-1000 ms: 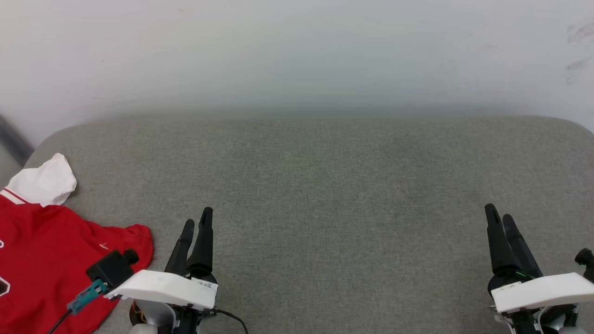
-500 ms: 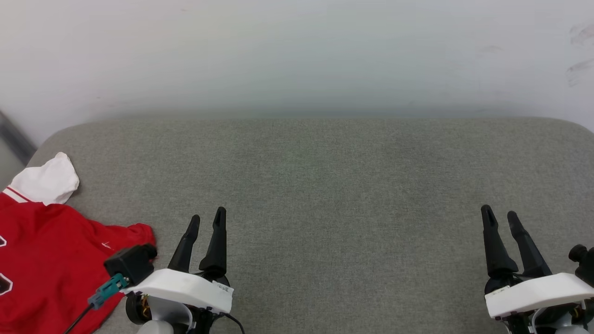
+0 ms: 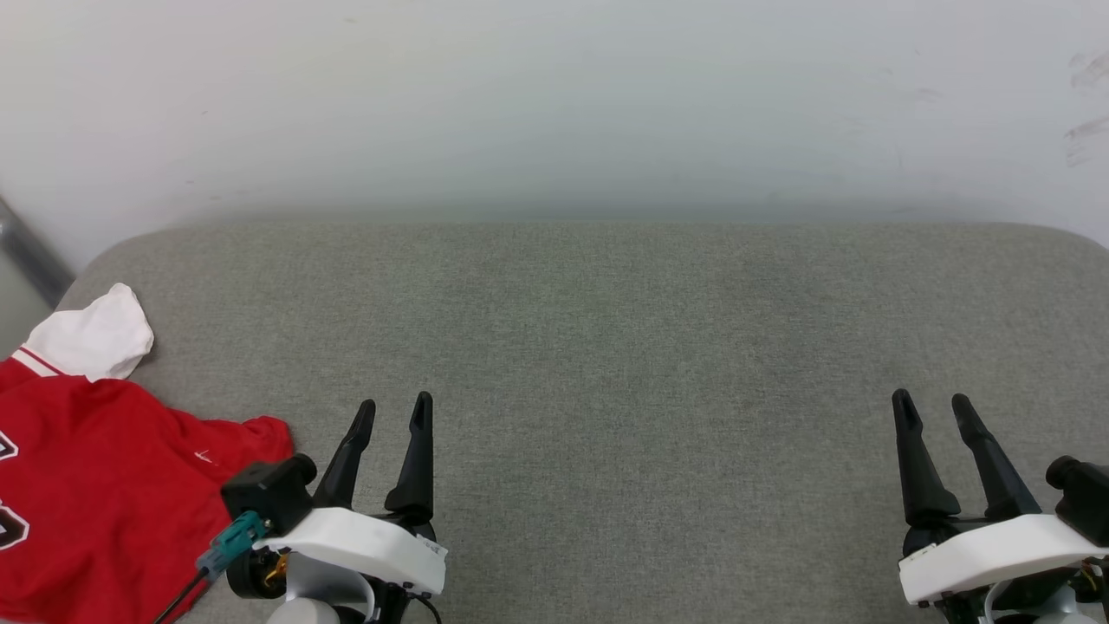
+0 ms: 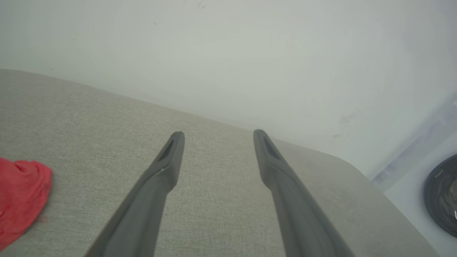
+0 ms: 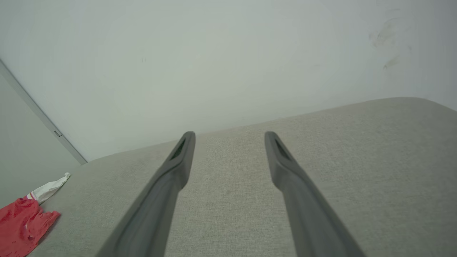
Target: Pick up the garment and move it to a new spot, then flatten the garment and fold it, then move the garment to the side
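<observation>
The garment, a red jersey with a white sleeve, lies crumpled at the left end of a grey padded surface; part of its black lettering shows at the head view's left edge. A red fold of the garment sits left of my left fingers, and the garment shows far left in the right wrist view. My left gripper hovers open just right of the garment, nothing between its fingers. My right gripper hovers open over the bare right end.
A pale wall rises behind the padded surface. A grey strip runs down the wall at the far left. The surface's rounded right corner drops off beside a dark round object.
Both wrists have rolled, so each pair of fingers now shows spread side by side. The left gripper has otherwise hardly moved; the garment lies as before.
</observation>
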Controlling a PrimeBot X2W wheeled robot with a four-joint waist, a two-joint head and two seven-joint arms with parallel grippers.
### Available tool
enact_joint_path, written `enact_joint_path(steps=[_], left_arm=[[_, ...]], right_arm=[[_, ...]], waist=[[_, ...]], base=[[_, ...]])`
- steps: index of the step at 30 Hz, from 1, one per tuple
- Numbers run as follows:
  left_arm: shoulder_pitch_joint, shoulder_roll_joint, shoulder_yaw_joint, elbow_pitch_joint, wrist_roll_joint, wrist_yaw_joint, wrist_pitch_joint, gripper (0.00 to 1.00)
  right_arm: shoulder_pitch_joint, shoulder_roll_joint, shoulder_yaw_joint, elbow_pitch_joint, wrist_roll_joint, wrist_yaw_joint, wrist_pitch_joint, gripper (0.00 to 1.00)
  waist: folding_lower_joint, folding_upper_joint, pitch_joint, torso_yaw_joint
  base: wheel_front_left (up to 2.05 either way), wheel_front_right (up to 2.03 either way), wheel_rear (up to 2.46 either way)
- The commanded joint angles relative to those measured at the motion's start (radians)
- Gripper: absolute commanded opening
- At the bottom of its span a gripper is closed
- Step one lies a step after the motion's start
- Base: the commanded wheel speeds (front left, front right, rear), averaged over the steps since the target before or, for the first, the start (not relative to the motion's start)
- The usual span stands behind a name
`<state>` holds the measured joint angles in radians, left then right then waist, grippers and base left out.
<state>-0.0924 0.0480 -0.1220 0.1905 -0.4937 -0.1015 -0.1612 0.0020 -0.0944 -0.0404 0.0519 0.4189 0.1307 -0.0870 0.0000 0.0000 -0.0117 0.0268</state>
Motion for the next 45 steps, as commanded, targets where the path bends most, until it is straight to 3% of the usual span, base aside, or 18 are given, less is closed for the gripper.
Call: enact_joint_path(steps=[1,21,45], left_arm=[[-0.023,0.003,-0.003,-0.003,0.030,-0.001,-0.008,1.00],[-0.039,0.008,-0.004,0.067,0.226,-0.006,-0.054,1.00],[-0.058,0.004,-0.021,0.120,0.290,-0.028,-0.099,1.00]], right_arm=[[0.005,-0.001,-0.001,-0.015,-0.031,0.000,0.000,1.00],[0.030,0.018,-0.032,-0.036,-0.220,0.000,0.004,1.00],[0.049,0.030,-0.045,-0.046,-0.360,0.000,-0.024,1.00]], waist=[[0.0000,0.0000,0.000,0.000],[0.0000,0.0000,-0.004,0.008],[0.0000,0.0000,-0.007,0.018]], base=[[0.00,0.00,0.00],[0.00,0.00,0.00],[0.00,0.00,0.00]])
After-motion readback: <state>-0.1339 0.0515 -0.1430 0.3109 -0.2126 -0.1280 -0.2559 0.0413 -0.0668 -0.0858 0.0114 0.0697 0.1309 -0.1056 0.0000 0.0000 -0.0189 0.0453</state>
